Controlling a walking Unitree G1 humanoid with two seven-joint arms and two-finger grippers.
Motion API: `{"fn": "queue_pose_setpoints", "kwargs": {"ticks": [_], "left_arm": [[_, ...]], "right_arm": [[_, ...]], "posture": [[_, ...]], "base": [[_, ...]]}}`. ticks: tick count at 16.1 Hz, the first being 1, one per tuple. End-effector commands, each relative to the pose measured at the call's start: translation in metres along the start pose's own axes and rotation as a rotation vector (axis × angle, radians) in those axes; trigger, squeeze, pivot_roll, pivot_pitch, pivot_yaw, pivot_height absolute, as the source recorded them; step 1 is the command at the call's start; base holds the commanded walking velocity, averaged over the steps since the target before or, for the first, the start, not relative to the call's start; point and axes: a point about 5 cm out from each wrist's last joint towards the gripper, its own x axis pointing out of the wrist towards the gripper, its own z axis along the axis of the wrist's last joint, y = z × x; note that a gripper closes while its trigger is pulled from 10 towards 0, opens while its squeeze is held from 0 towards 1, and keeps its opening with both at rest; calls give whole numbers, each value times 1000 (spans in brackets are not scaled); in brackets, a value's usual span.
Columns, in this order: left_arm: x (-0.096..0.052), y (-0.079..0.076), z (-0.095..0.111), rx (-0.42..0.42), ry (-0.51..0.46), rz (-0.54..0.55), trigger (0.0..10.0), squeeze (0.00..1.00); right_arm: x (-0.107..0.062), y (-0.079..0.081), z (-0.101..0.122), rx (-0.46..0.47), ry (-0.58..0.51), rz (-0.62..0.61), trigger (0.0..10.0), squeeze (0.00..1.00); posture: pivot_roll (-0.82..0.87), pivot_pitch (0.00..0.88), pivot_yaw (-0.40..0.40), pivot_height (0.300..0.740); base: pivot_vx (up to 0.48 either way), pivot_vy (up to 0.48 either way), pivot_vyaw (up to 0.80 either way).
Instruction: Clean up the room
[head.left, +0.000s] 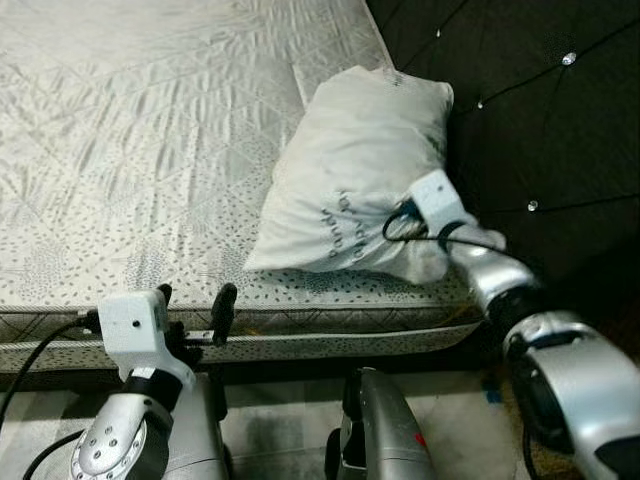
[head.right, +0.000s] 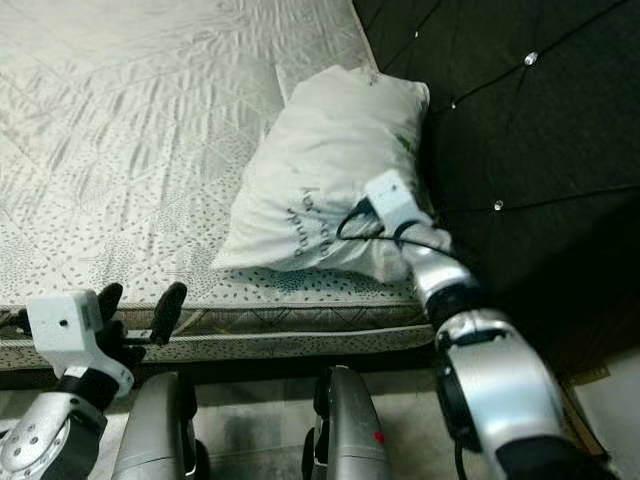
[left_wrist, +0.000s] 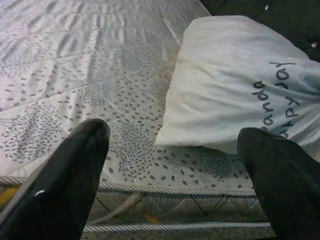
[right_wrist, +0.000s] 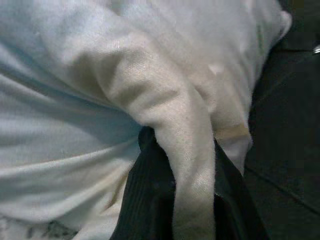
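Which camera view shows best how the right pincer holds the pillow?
The right wrist view: both black fingers pinch a fold of the pillow between them. The eye views show the right pincer at the pillow's corner, fingers hidden. The left wrist view shows the pillow.

White printed pillow (head.left: 360, 170) lies, seemingly tilted, against headboard (head.left: 540, 120).

head stereo: high, down onto bed (head.left: 150, 130) | wrist cams: low, close | shared: pillow (head.left: 360, 170)
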Motion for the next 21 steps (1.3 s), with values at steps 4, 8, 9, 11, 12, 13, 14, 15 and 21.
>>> {"fn": "queue_pose_setpoints", "kwargs": {"ticks": [4,8,9,11,12,13,14,15,21], "left_arm": [[3,6,-1,28,1,36,10000,0],[7,11,1,49,-8,55,10000,0],[9,12,2,54,-12,58,10000,0],[13,13,4,62,-20,61,10000,0],[13,14,4,65,-23,64,10000,0],[13,14,4,67,-24,66,10000,0],[15,15,3,72,-26,74,10000,0],[15,15,4,72,-27,73,10000,0],[22,12,3,68,-34,50,10000,0]], "right_arm": [[-9,-65,45,-29,-113,-207,0,0],[-20,-98,65,56,-192,-276,0,0],[-22,-101,72,63,-217,-273,0,0],[-24,-106,76,55,-241,-268,0,0],[-26,-110,75,58,-247,-269,0,0],[-27,-112,74,53,-247,-273,0,0],[-30,-119,66,104,-265,-261,0,0],[-32,-121,59,113,-261,-249,0,0],[-34,-108,6,119,-201,-158,0,0]], "posture": [[72,125,-130,579],[73,116,-122,579],[74,110,-120,579],[77,105,-120,579],[78,100,-120,579],[78,100,-120,579],[78,92,-117,579],[75,89,-115,579],[54,75,-91,579]], "base": [[0,0,0],[0,0,0],[0,0,0],[0,0,0],[0,0,0],[0,0,0],[0,0,0],[0,0,0],[0,0,0]]}}
